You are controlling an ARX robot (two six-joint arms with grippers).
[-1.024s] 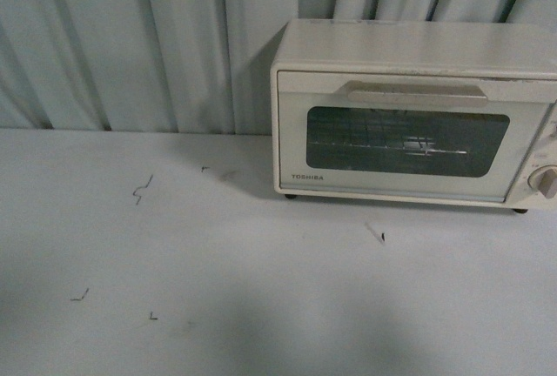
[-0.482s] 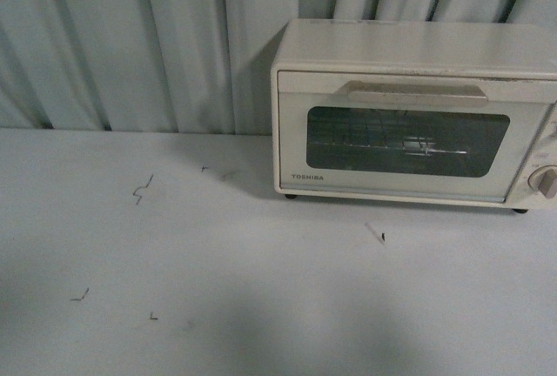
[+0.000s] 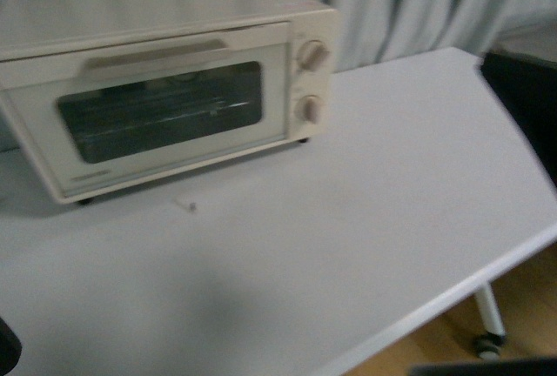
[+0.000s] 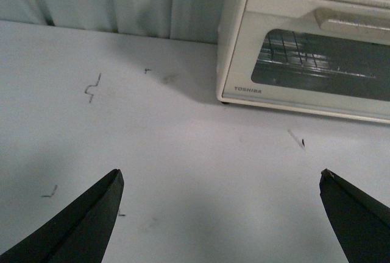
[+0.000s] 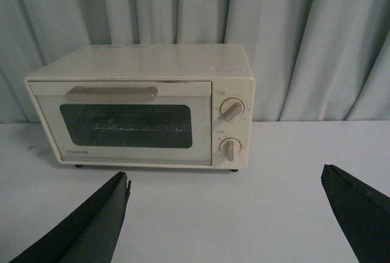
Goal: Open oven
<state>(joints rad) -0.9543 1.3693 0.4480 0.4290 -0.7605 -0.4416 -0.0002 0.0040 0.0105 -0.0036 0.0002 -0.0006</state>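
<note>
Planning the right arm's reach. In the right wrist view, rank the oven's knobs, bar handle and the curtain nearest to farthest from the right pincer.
From the right pincer:
1. Lower knob and upper knob, on the oven beside its door; too close to call.
2. Bar handle, across the door top.
3. Curtain, behind the oven.

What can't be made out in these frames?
- Front view: oven motion-blurred, left end cropped, logo unreadable.
- Front view: dark object at right edge, blurred, cropped, unidentifiable.
- Right wrist view: markings around the knobs too small.
- Left wrist view: knobs beyond the frame edge.
</note>
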